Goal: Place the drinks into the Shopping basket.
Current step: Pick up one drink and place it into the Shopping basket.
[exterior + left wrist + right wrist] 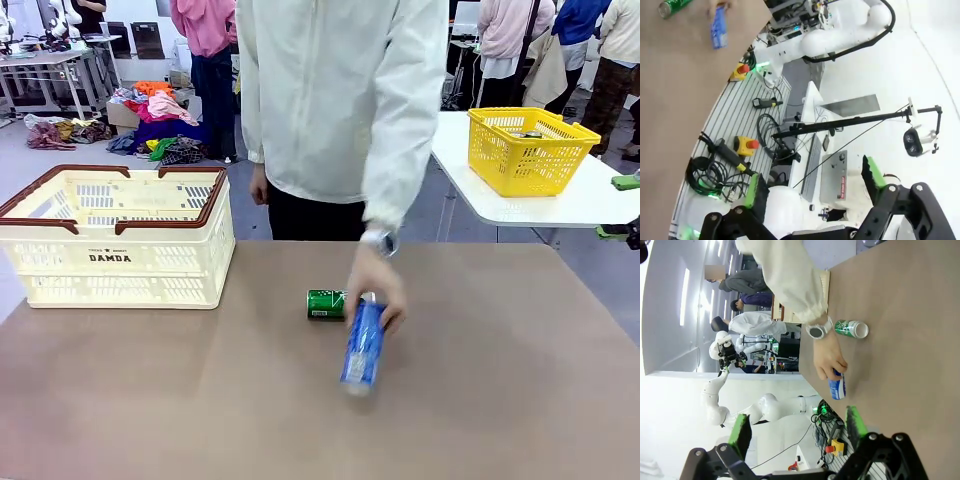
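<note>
The task is judged to be at its very start: no drink is seen inside the Shopping basket (120, 270), which stands at the far left of the brown table (150, 400). Part of its floor is hidden behind the near wall, so it cannot be called empty with certainty. A green can (326, 304) is laid on its side near the middle of the table. Just right of it a blue-and-white can (362, 345) is held tilted by the person's hand (378, 288); whether its near end touches the table cannot be told. The left gripper (815, 182) is spread wide with nothing between its green pads, well apart from both cans, and the right gripper (797, 427) is likewise spread and empty. For the next move, the hand is best awaited until it is clear. One claw is then to be lowered across the round body of a lying can, which is likely to roll if nudged, and the can is to be carried left over the dark rim. A yellow mesh basket (520, 165) is seen on a separate white table at the far right; what is in it cannot be made out.
</note>
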### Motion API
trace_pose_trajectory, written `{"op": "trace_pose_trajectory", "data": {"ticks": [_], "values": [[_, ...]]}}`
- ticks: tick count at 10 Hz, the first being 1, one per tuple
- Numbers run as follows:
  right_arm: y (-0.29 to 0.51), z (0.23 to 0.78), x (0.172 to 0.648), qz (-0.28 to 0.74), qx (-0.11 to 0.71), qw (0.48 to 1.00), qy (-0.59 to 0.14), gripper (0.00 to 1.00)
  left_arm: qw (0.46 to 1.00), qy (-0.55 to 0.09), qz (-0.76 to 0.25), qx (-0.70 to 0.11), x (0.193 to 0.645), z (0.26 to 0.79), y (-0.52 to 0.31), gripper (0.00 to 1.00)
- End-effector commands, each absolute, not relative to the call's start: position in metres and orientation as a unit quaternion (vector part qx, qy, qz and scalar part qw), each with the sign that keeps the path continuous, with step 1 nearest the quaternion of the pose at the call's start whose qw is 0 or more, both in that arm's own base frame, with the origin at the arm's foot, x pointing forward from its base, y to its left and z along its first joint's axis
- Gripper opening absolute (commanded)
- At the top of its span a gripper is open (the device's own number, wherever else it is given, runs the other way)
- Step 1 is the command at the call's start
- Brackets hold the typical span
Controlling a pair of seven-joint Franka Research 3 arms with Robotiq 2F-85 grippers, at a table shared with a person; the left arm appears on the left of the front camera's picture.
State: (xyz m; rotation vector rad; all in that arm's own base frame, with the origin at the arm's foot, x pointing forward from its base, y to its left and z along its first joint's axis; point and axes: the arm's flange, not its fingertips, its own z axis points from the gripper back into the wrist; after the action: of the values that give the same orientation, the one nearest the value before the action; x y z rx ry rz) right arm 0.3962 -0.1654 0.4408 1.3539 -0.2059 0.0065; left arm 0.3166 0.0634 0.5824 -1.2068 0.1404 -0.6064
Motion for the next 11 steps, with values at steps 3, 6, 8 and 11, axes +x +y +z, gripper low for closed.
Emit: {"op": "trace_pose_trajectory", "data": {"ticks": [3, 6, 8, 11], "values": [[-0.164, 0.444, 0.396, 0.006, 0.627, 0.773, -0.096, 1.0, 0.802, 0.104, -0.286, -0.514, 0.349, 0.575, -0.005, 1.0], [-0.164, 0.444, 0.396, 0.006, 0.627, 0.773, -0.096, 1.0, 0.805, 0.153, -0.291, -0.494, 0.382, 0.57, -0.044, 1.0], [-0.164, 0.444, 0.396, 0.006, 0.627, 0.773, -0.096, 1.0, 0.799, 0.123, -0.246, -0.535, 0.373, 0.569, 0.011, 1.0], [-0.164, 0.444, 0.396, 0.006, 0.627, 0.773, -0.096, 1.0, 0.798, 0.068, -0.201, -0.564, 0.349, 0.567, 0.046, 1.0]]}}
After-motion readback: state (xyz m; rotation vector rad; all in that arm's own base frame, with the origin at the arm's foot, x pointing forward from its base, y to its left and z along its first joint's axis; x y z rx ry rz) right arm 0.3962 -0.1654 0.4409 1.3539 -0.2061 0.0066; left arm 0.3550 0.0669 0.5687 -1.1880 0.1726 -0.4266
